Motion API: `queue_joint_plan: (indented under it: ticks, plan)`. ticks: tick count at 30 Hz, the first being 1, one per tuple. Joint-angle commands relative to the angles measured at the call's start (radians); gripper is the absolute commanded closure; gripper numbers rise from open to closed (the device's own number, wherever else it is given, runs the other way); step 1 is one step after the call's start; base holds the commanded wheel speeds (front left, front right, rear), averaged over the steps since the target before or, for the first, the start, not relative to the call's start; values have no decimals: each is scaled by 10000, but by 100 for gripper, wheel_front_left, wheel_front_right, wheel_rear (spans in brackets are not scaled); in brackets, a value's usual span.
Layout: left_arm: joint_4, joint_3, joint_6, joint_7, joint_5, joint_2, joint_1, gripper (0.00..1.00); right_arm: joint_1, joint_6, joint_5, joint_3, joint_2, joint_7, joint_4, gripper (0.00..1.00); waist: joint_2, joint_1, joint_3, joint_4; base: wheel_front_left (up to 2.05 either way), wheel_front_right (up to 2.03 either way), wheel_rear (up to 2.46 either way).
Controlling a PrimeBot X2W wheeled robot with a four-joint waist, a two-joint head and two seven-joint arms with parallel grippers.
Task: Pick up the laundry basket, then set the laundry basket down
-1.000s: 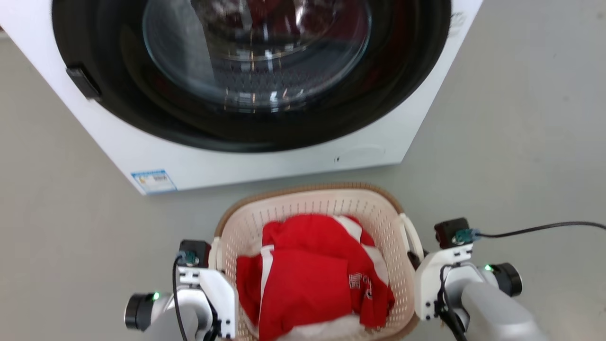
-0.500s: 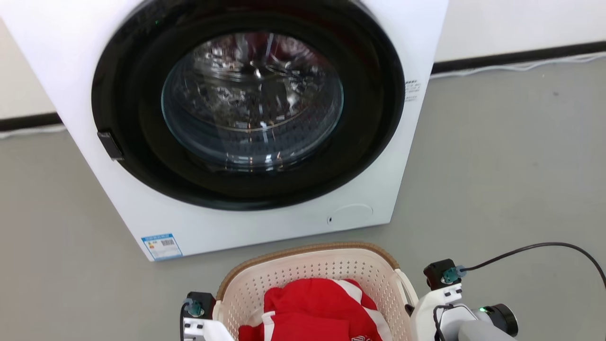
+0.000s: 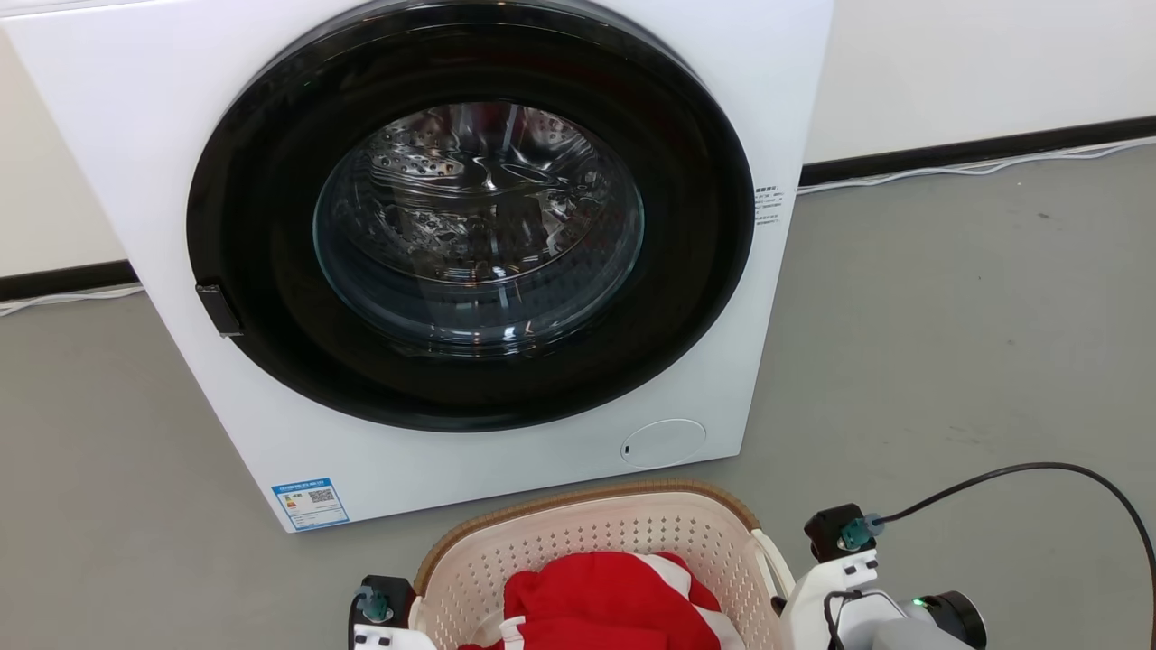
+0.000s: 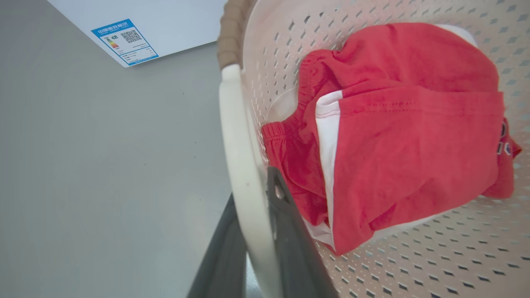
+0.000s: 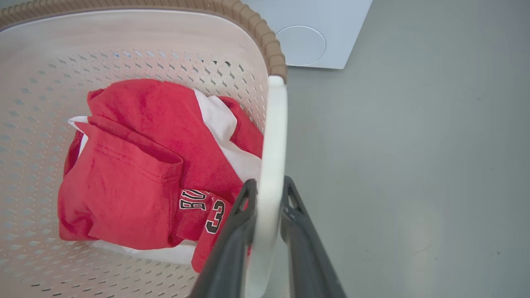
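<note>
Head view, looking down on a grey floor (image 3: 948, 316). A cream perforated plastic laundry basket (image 3: 587, 542) with a brown woven-look rim sits centred at the bottom edge. Its far rim is near the base of a white front-loading washing machine (image 3: 135, 135) but apart from it. Open floor spreads wide to the right of machine and basket, with a narrower strip to the left, both running back to a pale wall with a dark skirting board (image 3: 975, 149). The machine, with its round black glass-windowed door (image 3: 470, 217), blocks the way straight ahead. A black cable (image 3: 1039, 467) arcs out to the right from the right arm's wrist.

Left wrist view: the left tool (image 4: 252, 182) pinches the basket's white left handle (image 4: 238, 145), one dark finger on each side. Right wrist view: the right tool (image 5: 269, 181) pinches the white right handle (image 5: 275, 124) the same way. A crumpled red and white garment (image 4: 414, 145) lies inside the basket.

The head view's bottom edge cuts off the basket's near half. Whether the basket rests on the floor or hangs just above it cannot be told. The print on a blue label (image 3: 310, 503) at the machine's lower left corner is too small to read
</note>
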Motion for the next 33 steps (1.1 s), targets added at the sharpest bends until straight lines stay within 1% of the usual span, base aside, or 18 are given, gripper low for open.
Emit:
queue_joint_plan:
  ticks: [1, 13, 33]
  plan:
    - [-306, 11, -87, -117, 29, -103, -294, 100, -139, 161, 136, 294, 311, -66, -255, 100, 0, 0, 5, -27, 0, 0, 0]
    - [-126, -351, -119, -156, -269, -103, -534, 100, -328, 161, 740, 615, 269, -208, -30, 100, 0, 0, 25, -127, 0, 0, 0]
    - [238, -808, -180, -278, -604, -103, -960, 100, -678, 161, 1544, 1286, 263, -455, 40, 100, 0, 0, 25, -85, 0, 0, 0]
